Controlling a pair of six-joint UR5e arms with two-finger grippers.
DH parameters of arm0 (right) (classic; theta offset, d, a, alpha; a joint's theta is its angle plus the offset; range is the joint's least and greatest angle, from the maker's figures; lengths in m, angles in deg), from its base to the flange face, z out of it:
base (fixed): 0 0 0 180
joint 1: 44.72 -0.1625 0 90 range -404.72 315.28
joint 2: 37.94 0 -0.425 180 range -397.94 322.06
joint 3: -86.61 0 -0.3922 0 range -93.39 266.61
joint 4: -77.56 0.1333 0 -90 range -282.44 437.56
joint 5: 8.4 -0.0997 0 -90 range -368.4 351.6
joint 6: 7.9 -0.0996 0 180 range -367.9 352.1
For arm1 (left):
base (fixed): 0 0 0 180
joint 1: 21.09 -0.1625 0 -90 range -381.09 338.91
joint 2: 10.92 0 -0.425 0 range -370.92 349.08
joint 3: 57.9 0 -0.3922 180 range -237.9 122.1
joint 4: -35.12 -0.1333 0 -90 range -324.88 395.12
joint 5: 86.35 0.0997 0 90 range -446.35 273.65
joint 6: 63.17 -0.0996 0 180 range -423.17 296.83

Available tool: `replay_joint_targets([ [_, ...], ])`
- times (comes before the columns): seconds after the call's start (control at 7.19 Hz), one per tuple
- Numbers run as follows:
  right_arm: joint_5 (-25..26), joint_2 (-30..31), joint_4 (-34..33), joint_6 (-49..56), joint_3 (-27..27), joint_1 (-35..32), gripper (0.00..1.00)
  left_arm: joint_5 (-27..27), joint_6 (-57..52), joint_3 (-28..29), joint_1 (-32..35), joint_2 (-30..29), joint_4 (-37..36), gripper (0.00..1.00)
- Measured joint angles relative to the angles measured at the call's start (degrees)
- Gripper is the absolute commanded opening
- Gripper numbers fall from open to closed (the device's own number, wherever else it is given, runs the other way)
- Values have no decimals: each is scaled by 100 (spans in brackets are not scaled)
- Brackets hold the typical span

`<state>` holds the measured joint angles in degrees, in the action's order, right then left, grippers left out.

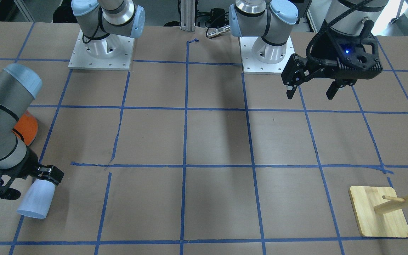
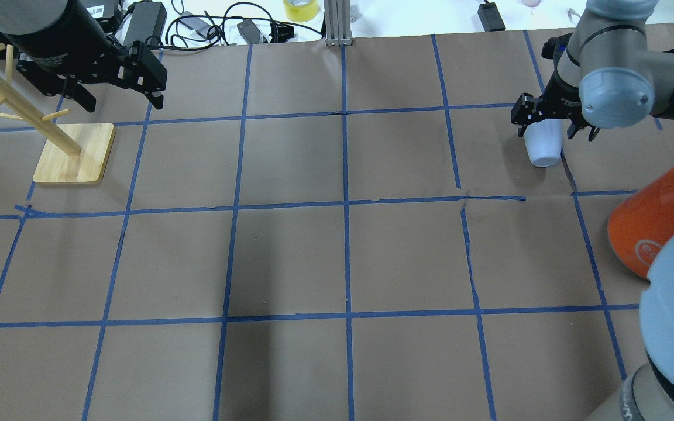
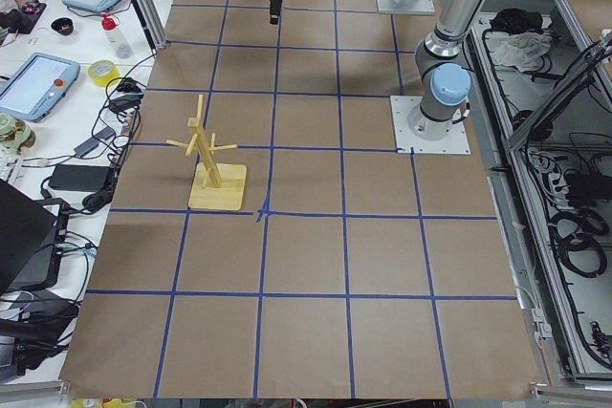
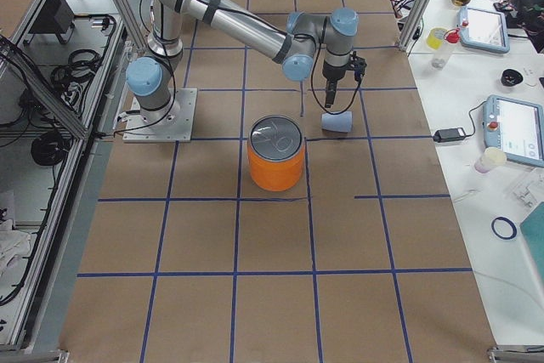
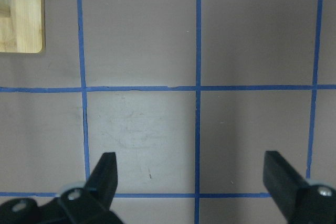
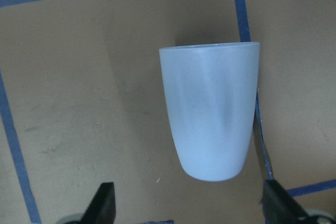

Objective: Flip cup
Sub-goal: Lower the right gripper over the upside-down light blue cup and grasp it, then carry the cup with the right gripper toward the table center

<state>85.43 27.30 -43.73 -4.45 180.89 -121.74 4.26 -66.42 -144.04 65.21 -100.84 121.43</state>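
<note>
- Right gripper [image 6: 189, 202]: fingers spread, holding nothing
- Cup [image 6: 210, 114]: on its side just ahead of it, base nearest, rim pointing away
- Left gripper [image 5: 191, 174]: spread, well apart from cup

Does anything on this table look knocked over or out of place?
Yes. The small pale blue plastic cup lies on its side on the brown paper table, below the right arm's open tool, not standing.
</note>
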Motion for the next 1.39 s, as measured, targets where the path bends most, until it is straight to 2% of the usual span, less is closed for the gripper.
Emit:
replay_joint_targets([
  [0.42,290,-394,-456,20,11,64,100,0,0,1,0,0,0,100],
  [0.83,287,-640,-660,9,-6,91,100,0,0,0,0,-2,0,100],
  [0.97,289,-724,-801,8,-14,98,89,0,0,-1,0,-2,0,100],
  [1.11,275,-778,-915,8,-13,103,50,0,0,-3,0,-1,0,100],
  [1.25,253,-807,-973,7,-5,105,29,0,0,-4,0,0,0,100],
  [1.39,225,-816,-997,17,-11,107,28,0,0,-2,0,0,0,100],
])
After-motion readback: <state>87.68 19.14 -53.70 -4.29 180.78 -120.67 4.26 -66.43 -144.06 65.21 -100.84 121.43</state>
